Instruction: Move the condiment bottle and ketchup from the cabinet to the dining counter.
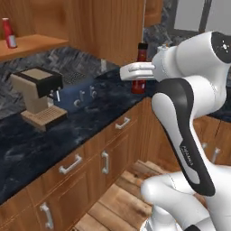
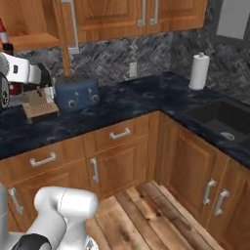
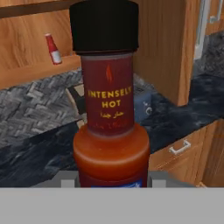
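Brown wooden cabinet with open shelf, black veined worktop, hand closed on upright condiment bottle above the worktop, small ketchup on the cabinet shelf

You have a dark brown-red condiment bottle with a black cap and yellow lettering on its neck. The ketchup is bright red with a pale band. Your countertop is black with bluish-grey marble veining, backed by grey herringbone tile. The toaster is dusty blue, the coffee machine beige and black, the cabinet warm brown wood.
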Controlling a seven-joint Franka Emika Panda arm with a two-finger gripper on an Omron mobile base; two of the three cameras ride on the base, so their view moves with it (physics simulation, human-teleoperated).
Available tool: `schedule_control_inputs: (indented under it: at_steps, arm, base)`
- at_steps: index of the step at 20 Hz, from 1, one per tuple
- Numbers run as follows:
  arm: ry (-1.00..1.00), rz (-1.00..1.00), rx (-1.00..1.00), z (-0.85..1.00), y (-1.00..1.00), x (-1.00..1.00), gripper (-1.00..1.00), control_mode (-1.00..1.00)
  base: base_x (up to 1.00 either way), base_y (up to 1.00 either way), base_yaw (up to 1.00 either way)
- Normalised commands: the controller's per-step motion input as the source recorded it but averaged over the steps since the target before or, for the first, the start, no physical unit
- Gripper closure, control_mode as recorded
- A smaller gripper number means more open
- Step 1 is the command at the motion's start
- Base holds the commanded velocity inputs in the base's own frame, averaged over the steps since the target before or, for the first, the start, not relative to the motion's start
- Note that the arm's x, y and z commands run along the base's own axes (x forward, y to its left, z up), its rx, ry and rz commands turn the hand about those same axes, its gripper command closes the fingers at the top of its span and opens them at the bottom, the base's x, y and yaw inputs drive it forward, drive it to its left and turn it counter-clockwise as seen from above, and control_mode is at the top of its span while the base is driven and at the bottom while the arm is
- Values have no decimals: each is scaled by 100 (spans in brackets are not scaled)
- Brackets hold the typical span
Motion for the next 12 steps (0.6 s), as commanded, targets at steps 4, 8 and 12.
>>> schedule_control_inputs:
  at_steps: [4, 8, 12]
  arm:
    - [0, 0, 0, 0, 0, 0, 100, 100]
    - [0, 0, 0, 0, 0, 0, 100, 100]
    - [0, 0, 0, 0, 0, 0, 100, 100]
  base:
    - [-24, 16, -78]
    - [-27, 15, -77]
    - [-24, 12, -78]
